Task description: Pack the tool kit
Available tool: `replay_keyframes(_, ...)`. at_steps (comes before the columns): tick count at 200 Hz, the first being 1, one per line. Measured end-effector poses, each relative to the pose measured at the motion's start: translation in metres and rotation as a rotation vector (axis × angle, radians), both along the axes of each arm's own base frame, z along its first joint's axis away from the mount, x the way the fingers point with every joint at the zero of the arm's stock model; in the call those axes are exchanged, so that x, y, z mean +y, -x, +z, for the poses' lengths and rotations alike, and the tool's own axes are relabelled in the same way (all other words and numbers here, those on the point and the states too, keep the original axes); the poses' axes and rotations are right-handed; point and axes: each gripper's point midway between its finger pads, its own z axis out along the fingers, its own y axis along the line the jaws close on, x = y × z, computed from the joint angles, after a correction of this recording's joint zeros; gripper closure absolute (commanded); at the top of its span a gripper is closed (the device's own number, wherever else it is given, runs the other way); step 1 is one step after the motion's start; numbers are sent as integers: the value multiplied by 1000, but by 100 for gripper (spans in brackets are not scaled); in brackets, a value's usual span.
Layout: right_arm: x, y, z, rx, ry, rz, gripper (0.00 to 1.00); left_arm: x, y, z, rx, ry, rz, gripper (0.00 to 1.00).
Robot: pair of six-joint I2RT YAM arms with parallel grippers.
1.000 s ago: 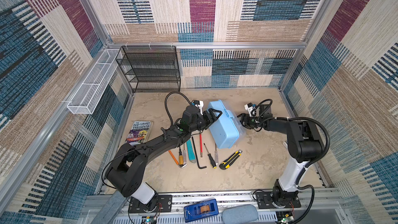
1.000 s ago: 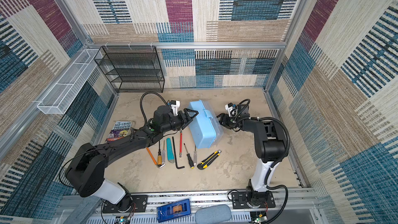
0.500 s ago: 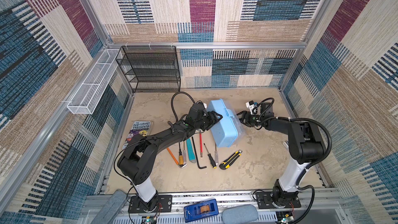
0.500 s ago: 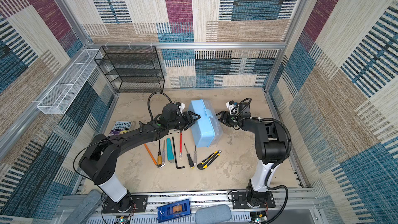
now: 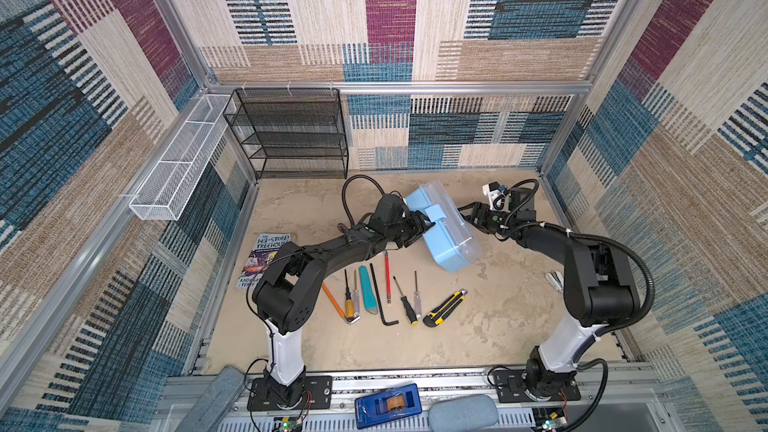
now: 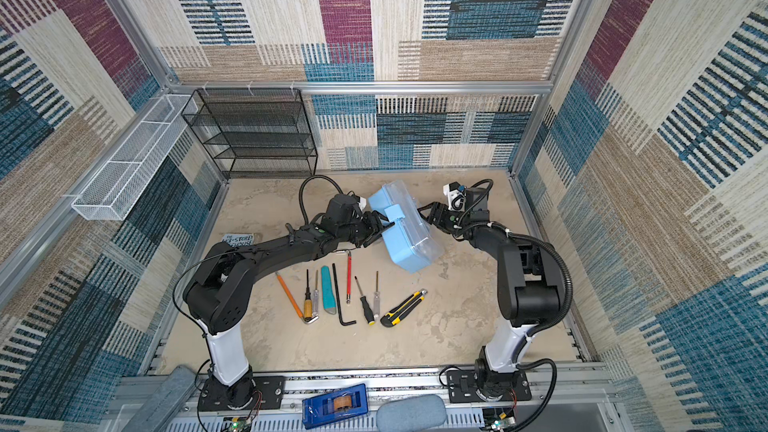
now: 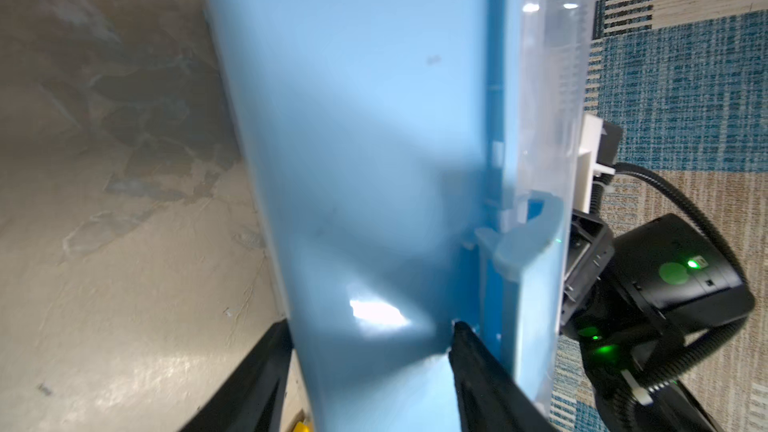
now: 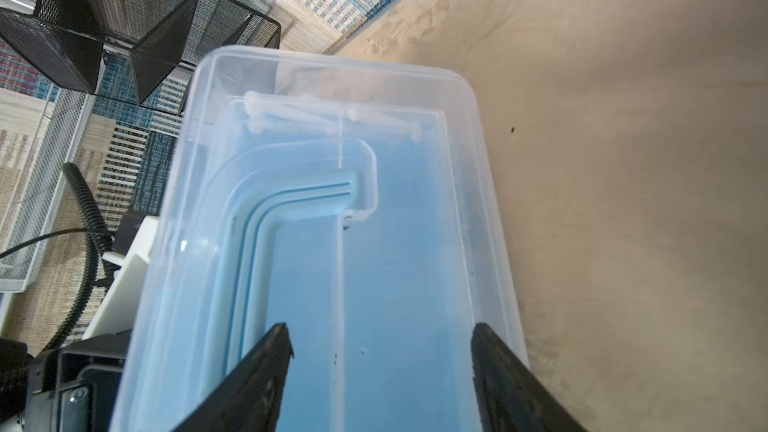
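Note:
The tool kit's pale blue case (image 5: 446, 243) (image 6: 409, 243) rests tipped on its long side, clear lid (image 8: 332, 89) facing right. My left gripper (image 5: 424, 227) (image 6: 380, 231) is shut on its blue body (image 7: 353, 139), one finger under the base, the other under the rim. My right gripper (image 5: 467, 214) (image 6: 426, 213) (image 8: 380, 338) stands open at the lid, nothing between its fingers. The blue handle (image 8: 257, 209) shows through the lid. In front lie a pencil (image 5: 332, 300), screwdrivers (image 5: 348, 297), a teal knife (image 5: 368, 293), a hex key (image 5: 379, 297) and a yellow-black knife (image 5: 444, 308).
A paperback book (image 5: 259, 257) lies at the left, partly under my left arm. A black mesh shelf (image 5: 291, 135) stands at the back left beside a white wire basket (image 5: 178, 164) on the wall. A dark blue tape dispenser (image 5: 388, 405) sits on the front rail.
My left gripper reached further in and its jaws narrowed onto the case's blue body. The case tipped back toward the left gripper, and the right gripper rose.

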Motion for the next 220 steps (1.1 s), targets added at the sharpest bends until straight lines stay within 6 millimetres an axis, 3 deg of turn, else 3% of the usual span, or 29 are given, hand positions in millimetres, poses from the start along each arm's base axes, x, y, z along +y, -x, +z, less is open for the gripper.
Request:
replay_keyframes(54,6,4,31,-69,1,34,29,4,-6,-10,-8,40,-19,37)
replay_keyframes(110,12,18,31,-48,-2,72,30,45,4,-38,63,-11,40,34)
replay_keyframes(136,17,24,29,-28,4,84,30,60,5,-39,80,-54,66,33)
replay_keyframes(220,17,21,21,-43,146,79,25,83,13,-36,98,-131,78,31)
